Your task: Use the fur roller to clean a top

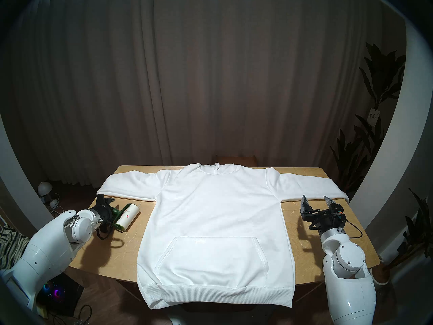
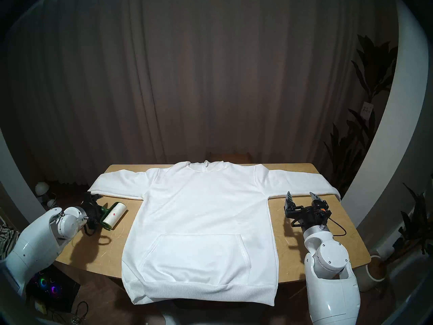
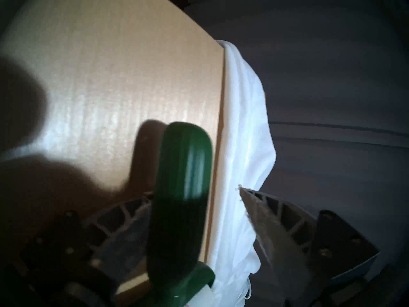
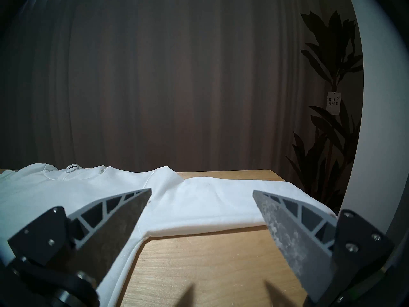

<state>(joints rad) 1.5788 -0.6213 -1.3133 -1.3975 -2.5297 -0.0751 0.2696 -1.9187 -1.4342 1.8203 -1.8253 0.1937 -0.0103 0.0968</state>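
Looking down from the head camera, the white hooded top is spread flat across the wooden table, sleeves out to 9 and 3 o'clock, hem hanging a bit over the near edge at 6.

The fur roller lies on the bare wood at about 9 o'clock, just beside the top's body and below its sleeve, white paper drum pointing toward the garment. It's got a small red mark on the paper.

The left gripper is right at the roller's dark green handle. In the wrist view the handle sits between the fingers, but the jaws are spread with a clear gap on one side, so not clamped.

The right gripper hovers at 3 o'clock over bare table, jaws wide, holding nothing, tips pointing at the sleeve.
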